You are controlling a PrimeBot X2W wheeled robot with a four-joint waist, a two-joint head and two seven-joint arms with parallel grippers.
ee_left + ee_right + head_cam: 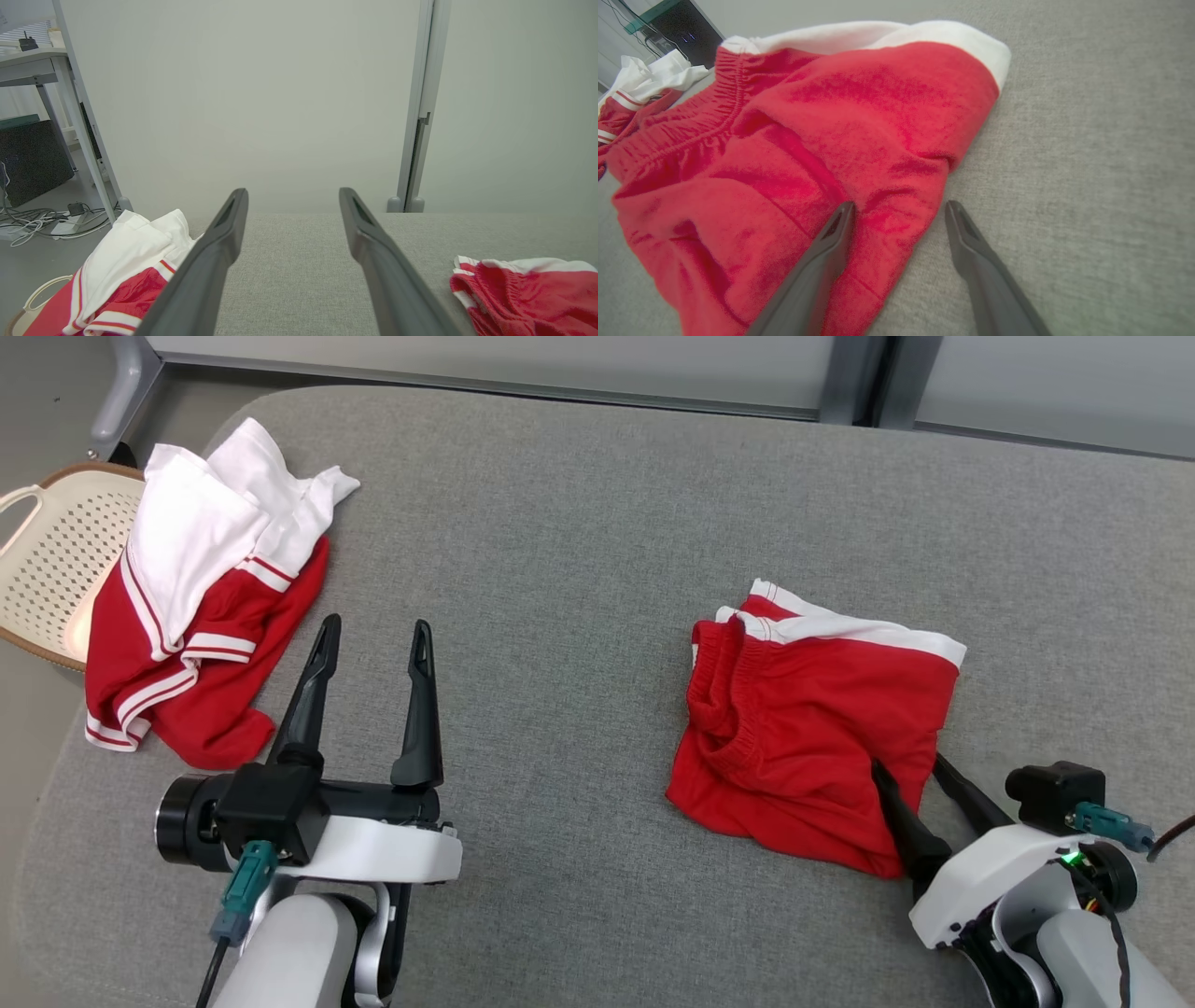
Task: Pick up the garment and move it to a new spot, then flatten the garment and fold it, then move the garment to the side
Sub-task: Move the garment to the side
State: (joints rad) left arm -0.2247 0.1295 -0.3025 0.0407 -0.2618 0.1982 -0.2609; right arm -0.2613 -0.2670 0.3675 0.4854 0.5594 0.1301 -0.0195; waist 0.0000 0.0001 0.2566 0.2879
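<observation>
On the right part of the table (560, 569), shorts (812, 728); at its left edge a pile of clothes (205, 616), basket (56, 551) just left of it. Between them the left gripper (376, 630); at the shorts' near corner the right gripper (907, 763).

A wide table (579, 504) covered in grey woven fabric, with rounded corners, takes up most of the space. Behind its far edge stands a plain pale wall panel (257, 93), evenly lit and split by an upright grey metal post (413, 140) whose rounded feet sit just beyond the table. Off the table's left end is smooth grey floor (46, 256) with a tangle of pale cables (32, 221). Further left a grey desk (28, 58) stands above a dark box (32, 158). A cream perforated basket (56, 551) sits against the table's left edge. The light is soft, without hard shadows.
</observation>
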